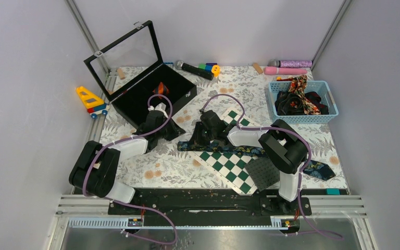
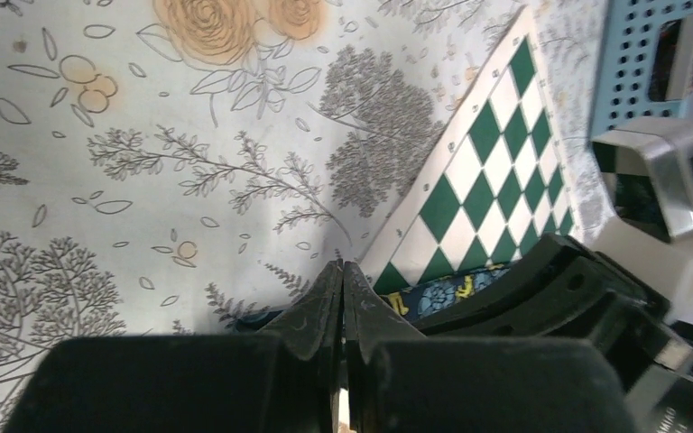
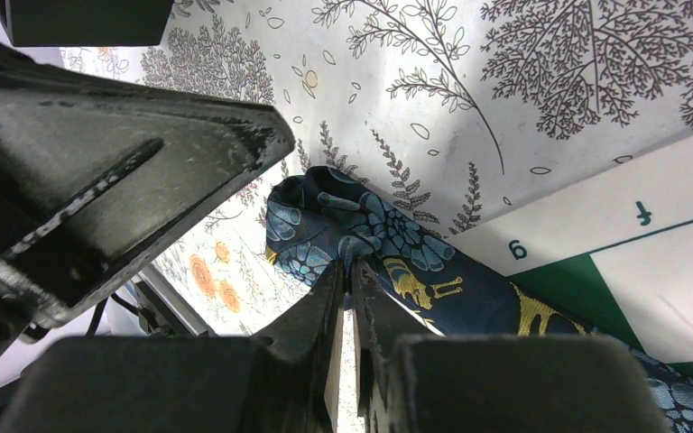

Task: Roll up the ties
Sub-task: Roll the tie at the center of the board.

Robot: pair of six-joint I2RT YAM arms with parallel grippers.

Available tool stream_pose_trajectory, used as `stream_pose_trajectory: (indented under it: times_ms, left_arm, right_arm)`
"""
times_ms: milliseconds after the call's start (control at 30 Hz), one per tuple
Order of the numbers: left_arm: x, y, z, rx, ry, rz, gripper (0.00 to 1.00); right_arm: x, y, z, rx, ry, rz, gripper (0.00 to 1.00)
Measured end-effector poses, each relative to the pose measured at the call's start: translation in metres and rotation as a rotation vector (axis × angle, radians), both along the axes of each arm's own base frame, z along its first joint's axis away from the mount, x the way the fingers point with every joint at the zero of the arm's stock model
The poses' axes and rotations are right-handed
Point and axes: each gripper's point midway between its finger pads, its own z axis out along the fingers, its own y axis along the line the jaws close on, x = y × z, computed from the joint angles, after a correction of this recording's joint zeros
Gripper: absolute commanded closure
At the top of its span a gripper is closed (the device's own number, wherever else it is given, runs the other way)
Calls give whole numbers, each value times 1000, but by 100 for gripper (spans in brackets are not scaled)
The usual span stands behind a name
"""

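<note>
Looking down from above, a navy floral tie [image 1: 229,150] lies stretched out across the green-and-white chequered board [image 1: 229,169]. Its left end is on the leaf-print tablecloth [image 1: 161,166] and its wide end lies past the board to the right. Both arms reach in to that left end: the left gripper [image 1: 178,134] sits just beside it and the right gripper [image 1: 191,141] is over it. More ties are heaped in the blue basket [image 1: 302,119] at the far right, and a red-orange roll [image 1: 160,88] sits in the open black box [image 1: 135,101].

From the left wrist, the left gripper's fingers are pressed flat together with nothing between them. Their tips hang over the tablecloth near the board's corner, with a patch of the navy tie [image 2: 442,293] just to the right.

From the right wrist, the right gripper's jaws are narrowed to a slit, and their tips meet the tie's fabric just behind its folded-over end — clenched on the cloth, as far as can be seen. The tie runs back from there over the board's edge.
</note>
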Motion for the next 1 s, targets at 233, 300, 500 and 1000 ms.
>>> stream_pose_trajectory:
  times_ms: [233, 300, 500, 1000]
  left_arm:
    - [0, 6, -20, 96, 94, -36, 100]
    - [-3, 8, -26, 112, 118, -43, 100]
    - [-8, 11, -42, 148, 179, -57, 100]
    - [-15, 15, -47, 168, 206, -73, 100]
  right_arm:
    - [0, -1, -1, -7, -12, 11, 88]
    - [0, -1, -1, -9, -14, 14, 88]
    - [0, -2, -2, -14, -19, 21, 87]
    - [3, 0, -1, -22, -39, 30, 86]
